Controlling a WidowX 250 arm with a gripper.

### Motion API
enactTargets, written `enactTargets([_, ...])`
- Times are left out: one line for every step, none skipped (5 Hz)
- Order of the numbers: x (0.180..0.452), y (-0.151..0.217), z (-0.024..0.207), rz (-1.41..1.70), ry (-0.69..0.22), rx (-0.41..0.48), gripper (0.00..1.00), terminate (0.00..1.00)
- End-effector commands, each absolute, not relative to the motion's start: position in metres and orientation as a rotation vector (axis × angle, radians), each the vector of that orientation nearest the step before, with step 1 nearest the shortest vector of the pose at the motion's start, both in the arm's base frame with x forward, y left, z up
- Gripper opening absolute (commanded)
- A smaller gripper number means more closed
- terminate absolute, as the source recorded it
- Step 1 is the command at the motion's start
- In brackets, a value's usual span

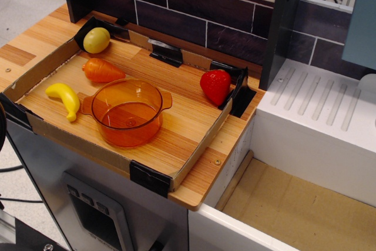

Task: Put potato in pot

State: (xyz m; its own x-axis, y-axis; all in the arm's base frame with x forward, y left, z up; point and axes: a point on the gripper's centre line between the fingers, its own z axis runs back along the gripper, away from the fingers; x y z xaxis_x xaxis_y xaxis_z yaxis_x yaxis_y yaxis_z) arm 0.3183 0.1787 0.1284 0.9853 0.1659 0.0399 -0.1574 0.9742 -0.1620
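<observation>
Potato (96,40) in tray's far corner, pot (127,112) empty, apparently

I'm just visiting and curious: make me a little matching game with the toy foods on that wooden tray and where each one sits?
Things:
1. potato
2. banana
3. strawberry
4. carrot

Places:
A. right end of the tray, near the black corner bracket
B. just behind the orange pot, between it and the potato
C. far left corner of the tray
D. front left, beside the pot's handle

Pairs: 1-C, 2-D, 3-A, 4-B
</observation>
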Motion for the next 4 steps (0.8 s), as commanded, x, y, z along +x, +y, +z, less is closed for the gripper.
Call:
enactTargets([0.339, 0.206, 0.120, 0.118, -0.160, -0.053, 1.00, 0.00])
enactTargets([0.345, 0.212, 0.100, 0.078, -0.156, -0.029, 1.00, 0.00])
enactTargets([0.356, 0.211, 0.082, 0.036, -0.151, -0.048, 1.00, 0.00])
enactTargets([0.358, 0.206, 0.076, 0.010, -0.141, -0.081, 1.00, 0.00])
